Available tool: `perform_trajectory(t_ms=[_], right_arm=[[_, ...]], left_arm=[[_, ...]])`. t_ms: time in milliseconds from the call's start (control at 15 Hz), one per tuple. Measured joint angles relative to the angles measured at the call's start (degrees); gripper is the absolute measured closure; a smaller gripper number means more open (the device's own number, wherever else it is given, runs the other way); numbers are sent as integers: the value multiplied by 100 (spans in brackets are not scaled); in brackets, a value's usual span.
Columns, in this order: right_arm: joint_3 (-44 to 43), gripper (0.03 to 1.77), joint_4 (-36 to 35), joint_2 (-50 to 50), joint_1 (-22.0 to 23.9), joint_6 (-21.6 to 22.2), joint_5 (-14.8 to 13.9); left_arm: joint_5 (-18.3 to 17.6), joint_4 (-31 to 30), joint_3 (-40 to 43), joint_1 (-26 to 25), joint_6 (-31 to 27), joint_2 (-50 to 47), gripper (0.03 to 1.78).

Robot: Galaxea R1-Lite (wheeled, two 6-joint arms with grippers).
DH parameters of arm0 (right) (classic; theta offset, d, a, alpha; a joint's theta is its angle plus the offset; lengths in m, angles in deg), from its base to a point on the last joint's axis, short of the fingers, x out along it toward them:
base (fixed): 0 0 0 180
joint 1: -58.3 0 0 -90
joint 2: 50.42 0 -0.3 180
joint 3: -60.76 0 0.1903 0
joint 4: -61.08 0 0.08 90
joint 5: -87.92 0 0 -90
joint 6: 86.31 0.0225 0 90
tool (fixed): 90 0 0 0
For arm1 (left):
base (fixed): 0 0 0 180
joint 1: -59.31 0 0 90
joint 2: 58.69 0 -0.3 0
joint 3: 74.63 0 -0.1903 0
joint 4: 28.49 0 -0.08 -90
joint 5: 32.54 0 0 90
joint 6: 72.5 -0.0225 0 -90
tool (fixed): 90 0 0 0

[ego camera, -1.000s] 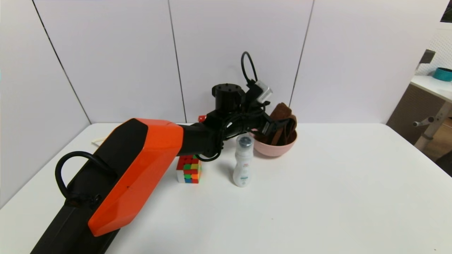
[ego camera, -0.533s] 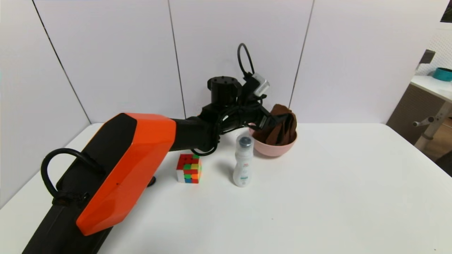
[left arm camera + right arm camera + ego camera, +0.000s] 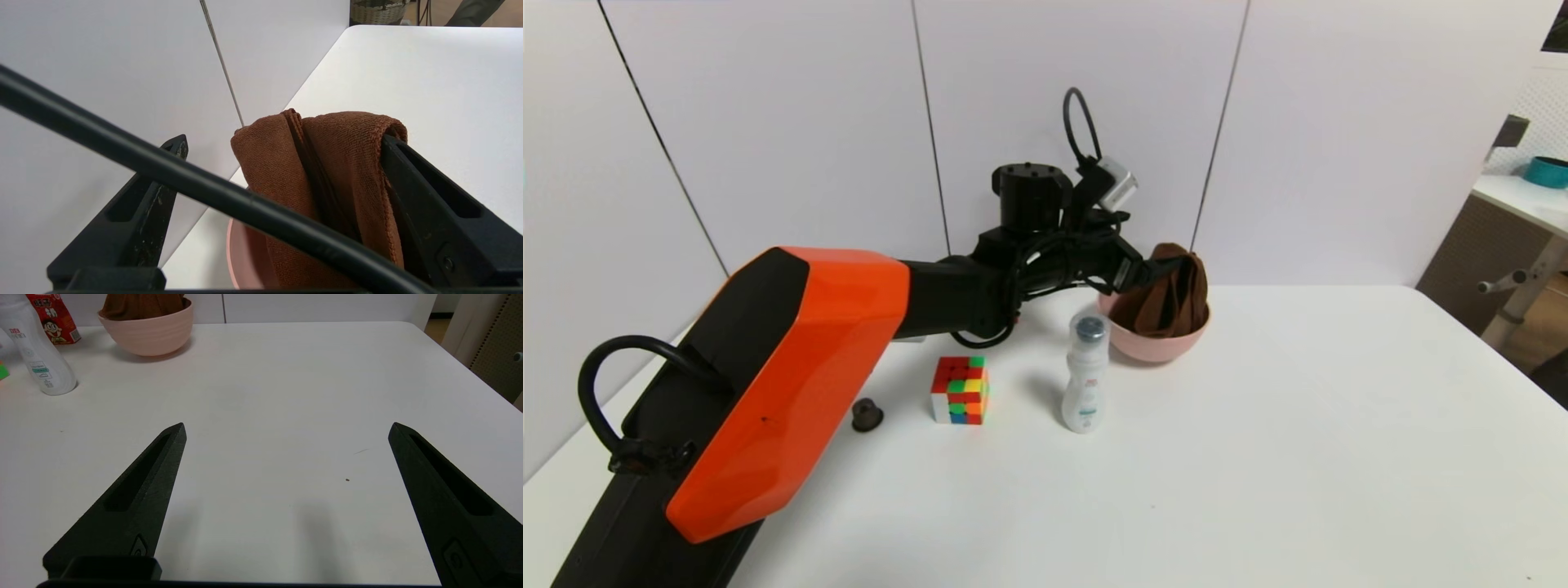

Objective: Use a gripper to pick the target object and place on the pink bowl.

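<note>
The brown towel (image 3: 1164,298) stands bunched up in the pink bowl (image 3: 1156,345) at the back of the table, rising above its rim. My left gripper (image 3: 1150,273) hovers at the bowl's left side, open. In the left wrist view the left gripper (image 3: 284,141) straddles the towel (image 3: 286,171): one finger (image 3: 425,196) touches the cloth and the other stands well apart from it. The bowl's rim (image 3: 235,253) shows below the towel. My right gripper (image 3: 286,428) is open over bare table and is out of the head view.
A white bottle (image 3: 1085,376) stands just in front of the bowl. A multicoloured cube (image 3: 960,390) and a small dark cap-like piece (image 3: 867,414) lie to its left. A red carton (image 3: 53,318) stands behind the bottle. The table's right half is bare.
The left gripper has lifted and drawn back to the left while its jaws spread wider. The towel has settled lower in the bowl. The small dark piece has come into view.
</note>
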Motion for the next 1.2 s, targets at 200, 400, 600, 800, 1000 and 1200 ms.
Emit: perform_trajectory(t_ms=[200,400,600,800,1000,1200], right_arm=[[0,9,-2,0,0,2,2],[0,9,-2,0,0,0,0],[0,9,-2,0,2,2,0],[0,9,-2,0,0,2,2],[0,9,-2,0,2,0,0],[0,9,0,0,2,2,0]], left_arm=[[-10,322,2,0,-2,6,14],[-46,623,2,-29,6,-7,14],[-40,623,-2,-29,-6,-63,12],[-22,733,24,-129,-207,-346,12],[-11,1192,271,-350,-458,-997,12],[6,1640,1102,-686,-617,-2003,12]])
